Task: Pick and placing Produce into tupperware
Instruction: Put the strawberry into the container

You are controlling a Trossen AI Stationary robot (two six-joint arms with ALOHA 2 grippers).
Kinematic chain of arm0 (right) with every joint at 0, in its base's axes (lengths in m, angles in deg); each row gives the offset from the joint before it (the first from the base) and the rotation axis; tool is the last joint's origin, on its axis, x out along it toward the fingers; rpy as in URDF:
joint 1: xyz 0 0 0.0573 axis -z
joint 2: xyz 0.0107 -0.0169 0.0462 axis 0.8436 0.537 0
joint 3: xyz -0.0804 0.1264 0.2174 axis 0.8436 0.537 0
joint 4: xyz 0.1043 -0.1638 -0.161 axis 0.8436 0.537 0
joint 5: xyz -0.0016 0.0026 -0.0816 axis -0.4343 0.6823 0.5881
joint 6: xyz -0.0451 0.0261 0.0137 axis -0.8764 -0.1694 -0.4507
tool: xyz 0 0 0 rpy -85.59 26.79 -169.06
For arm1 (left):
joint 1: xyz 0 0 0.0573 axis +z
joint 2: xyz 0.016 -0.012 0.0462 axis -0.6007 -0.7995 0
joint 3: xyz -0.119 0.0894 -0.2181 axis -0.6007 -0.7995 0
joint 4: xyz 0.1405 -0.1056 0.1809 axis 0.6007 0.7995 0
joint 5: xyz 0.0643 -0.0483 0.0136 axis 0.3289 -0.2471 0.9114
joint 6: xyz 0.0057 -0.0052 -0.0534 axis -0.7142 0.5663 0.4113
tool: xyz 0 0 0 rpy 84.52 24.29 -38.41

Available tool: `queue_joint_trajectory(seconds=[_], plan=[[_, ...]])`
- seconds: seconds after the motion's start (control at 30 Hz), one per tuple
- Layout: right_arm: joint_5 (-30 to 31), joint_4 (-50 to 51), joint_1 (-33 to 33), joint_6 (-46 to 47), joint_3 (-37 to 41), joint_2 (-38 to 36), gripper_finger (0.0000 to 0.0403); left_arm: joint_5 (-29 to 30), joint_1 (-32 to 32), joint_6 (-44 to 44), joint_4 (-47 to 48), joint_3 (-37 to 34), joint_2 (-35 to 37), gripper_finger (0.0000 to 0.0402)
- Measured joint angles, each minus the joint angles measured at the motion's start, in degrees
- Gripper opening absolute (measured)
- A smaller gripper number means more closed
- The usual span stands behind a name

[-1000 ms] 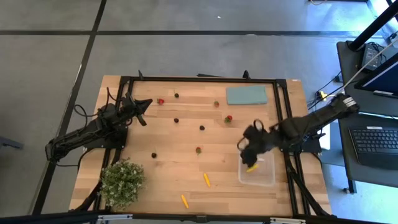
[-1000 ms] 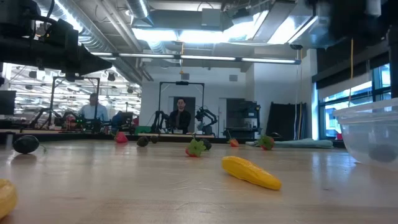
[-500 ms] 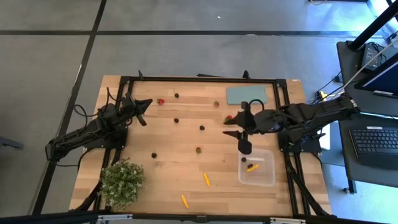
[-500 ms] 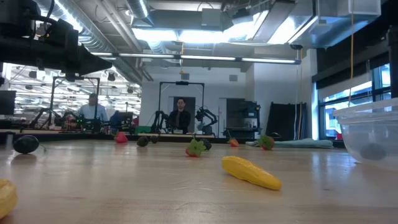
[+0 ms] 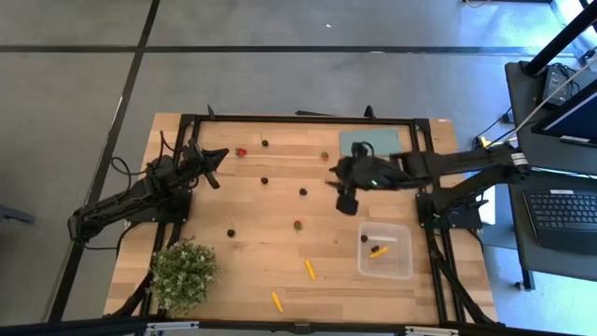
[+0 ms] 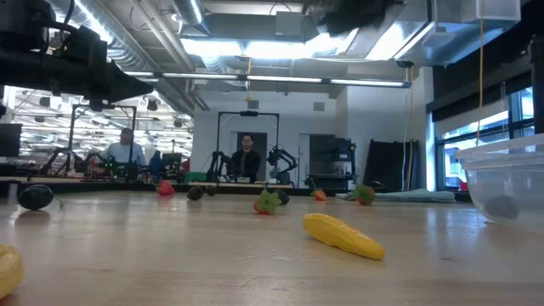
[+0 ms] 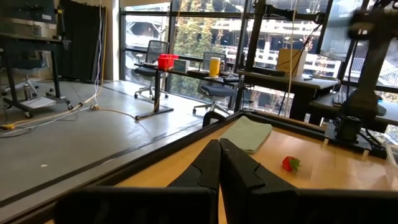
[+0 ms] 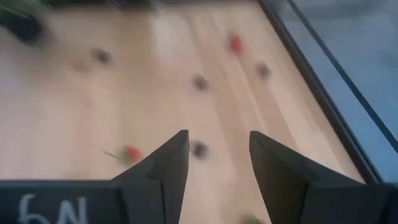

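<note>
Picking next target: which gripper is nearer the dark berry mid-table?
Right. The right gripper is open beside the dark berry; the left gripper, shut, sits far off near the table's left edge.

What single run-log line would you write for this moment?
right gripper: open, empty, above table centre | left gripper: shut, waiting far-left | tupperware: holds carrot stick, dark piece

Setting: robotics lab in an open-plan industrial office space. Evidence: pale wooden table top bounded by a black metal frame on a grey concrete floor marked with dark lines. At 3 o'clock of the table, an open black laptop on a side desk. Low view: exposed silver ceiling ducts, strip lighting, further robot rigs, two seated people at 12 o'clock. Left wrist view: office chairs, long desks, full-height windows.
</note>
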Motion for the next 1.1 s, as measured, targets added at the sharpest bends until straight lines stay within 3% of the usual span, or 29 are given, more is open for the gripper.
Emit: queue_joint_trajectory(seconds=[0.23,0.5,0.97,1.1], plan=[[-0.38,7.97,13.15,7.47,0.04,5.55,0.0171,0.0,0.0,-0.05,0.0,0.0,0.02,0.0],[-7.76,8.63,24.5,8.16,0.07,13.21,0.0171,0.01,0.0,-0.04,0.0,-0.01,0.01,0.0],[-9.17,10.09,26.39,11.37,0.07,23.57,0.0171,0.01,0.0,-0.03,0.0,-0.01,0.0,0.0],[-14.09,10.93,26.5,12.55,0.07,24.2,0.0174,0.02,0.0,-0.03,0.0,0.0,0.0,0.0]])
